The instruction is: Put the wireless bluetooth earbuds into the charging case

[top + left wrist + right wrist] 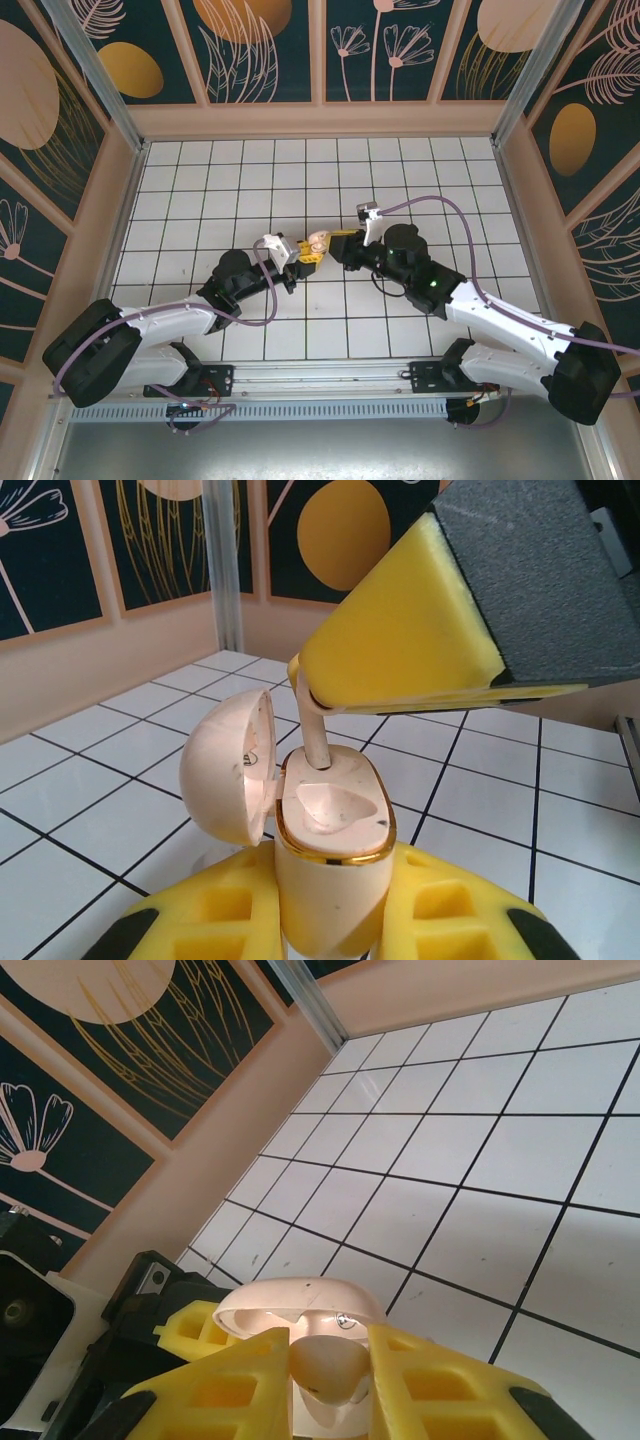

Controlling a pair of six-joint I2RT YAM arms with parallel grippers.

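My left gripper (330, 905) is shut on the cream charging case (335, 825), holding it upright above the tiles with its gold rim up. The rounded lid (225, 770) hangs open to the left. My right gripper (330, 1370) is opening around one earbud (338, 1355), its head between the yellow fingers (240, 1380). In the left wrist view the earbud's stem (315, 730) reaches down from the right gripper's yellow pads (400, 630) into the case's far slot. The near slot (335, 805) is hollow. From above, both grippers meet at the case (318, 243) mid-table.
White tiled floor (440, 180) spreads all around the arms. Peach walls with dark flower panels (260, 50) close in the back and sides, and a metal post (222, 570) stands at the far corner. The left arm's black body (60, 1330) sits close to the left of the case.
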